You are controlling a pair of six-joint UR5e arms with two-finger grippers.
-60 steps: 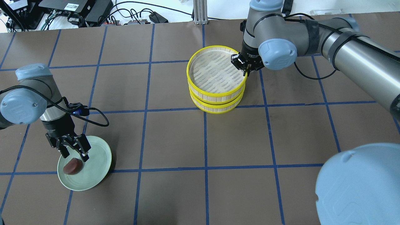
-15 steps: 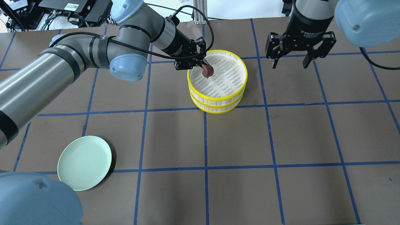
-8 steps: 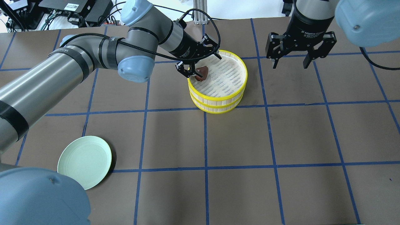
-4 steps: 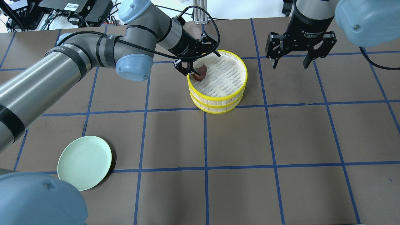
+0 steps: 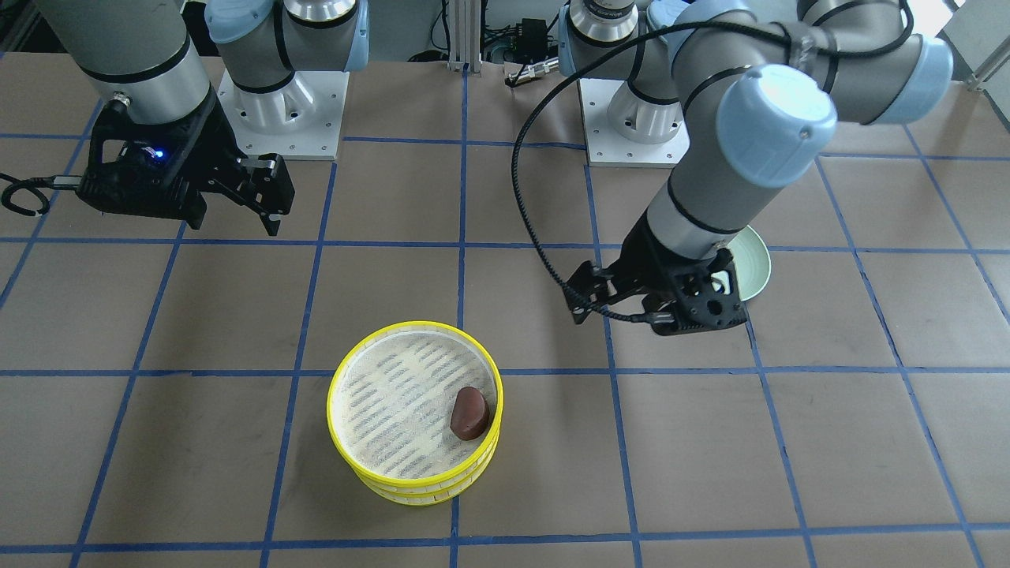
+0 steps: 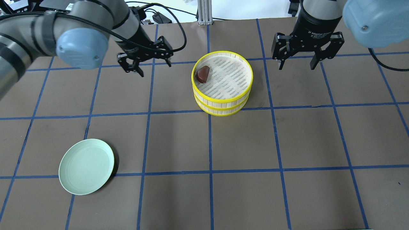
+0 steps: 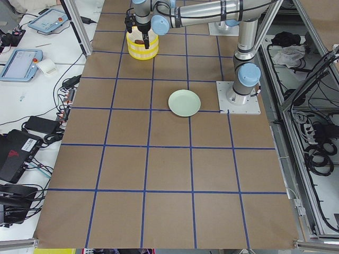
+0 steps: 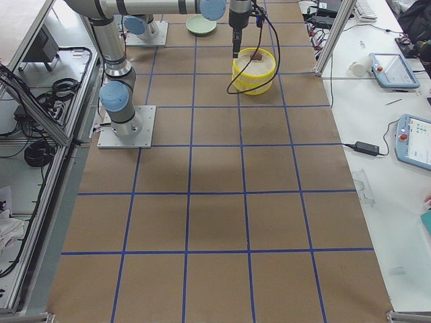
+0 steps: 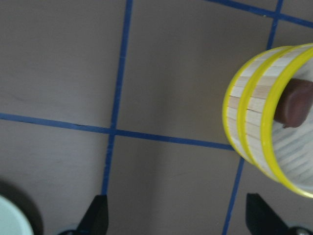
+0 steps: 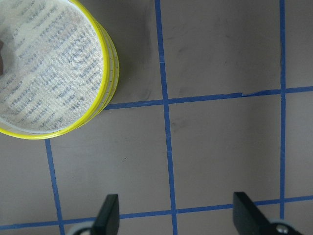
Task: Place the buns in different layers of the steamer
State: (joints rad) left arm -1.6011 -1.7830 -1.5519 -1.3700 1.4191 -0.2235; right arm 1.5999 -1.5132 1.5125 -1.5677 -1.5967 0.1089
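The steamer (image 6: 223, 95) stands as two stacked yellow-rimmed layers at the table's far middle. The dark reddish-brown bun (image 6: 203, 74) lies free in the top layer by its left rim, and also shows in the front view (image 5: 469, 412) and the left wrist view (image 9: 293, 103). The cream-white bun is out of view. My left gripper (image 6: 155, 68) is open and empty, a hand's width left of the steamer. My right gripper (image 6: 296, 65) is open and empty, to the right of the steamer and a little beyond it.
An empty pale green plate (image 6: 86, 166) sits near the front left of the brown mat with blue grid lines. Cables and electronics lie beyond the table's far edge.
My left gripper has let go of the brown bun into the top layer and drawn back to the left, away from the steamer. My right gripper has stayed still over the last two seconds.
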